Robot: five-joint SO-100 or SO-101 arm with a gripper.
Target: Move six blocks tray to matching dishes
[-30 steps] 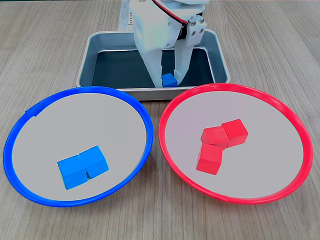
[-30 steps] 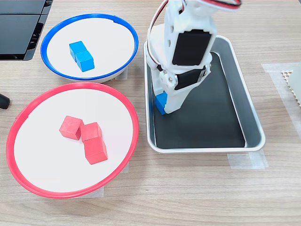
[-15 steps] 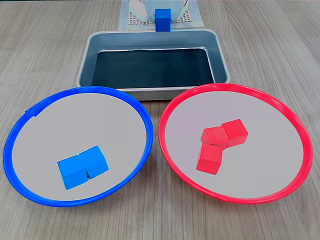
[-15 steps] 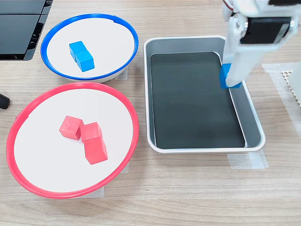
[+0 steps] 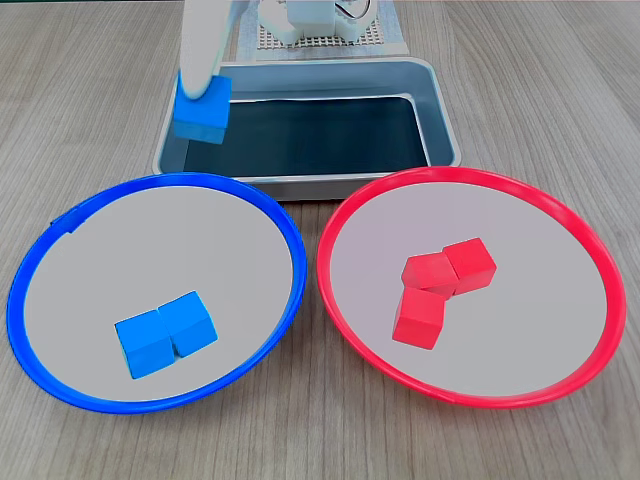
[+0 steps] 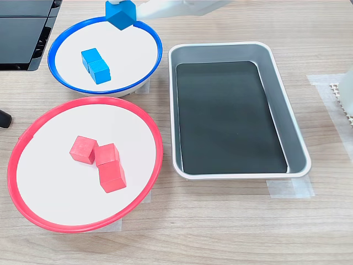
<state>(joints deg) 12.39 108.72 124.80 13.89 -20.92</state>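
Blocks nearly sorted: three red (image 5: pixel 440 283) sat in red dish (image 5: pixel 600 300), two blue (image 5: pixel 165 334) in blue dish (image 5: pixel 30 330); gripper (image 5: pixel 200 95) clamped last blue block (image 6: pixel 121 14) over blue rim, tray (image 6: pixel 276 66) bare

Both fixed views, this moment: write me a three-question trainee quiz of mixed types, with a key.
1. True or false: the tray holds no blocks.
2. How many red blocks lie in the red-rimmed dish? A) two B) three C) four
3. Fill in: the jaws of the gripper hold a ____ block in the air.

Key
1. True; its dark bottom is bare in both fixed views.
2. B. Three, touching one another.
3. Blue. Two more blue blocks rest side by side in the blue-rimmed dish.
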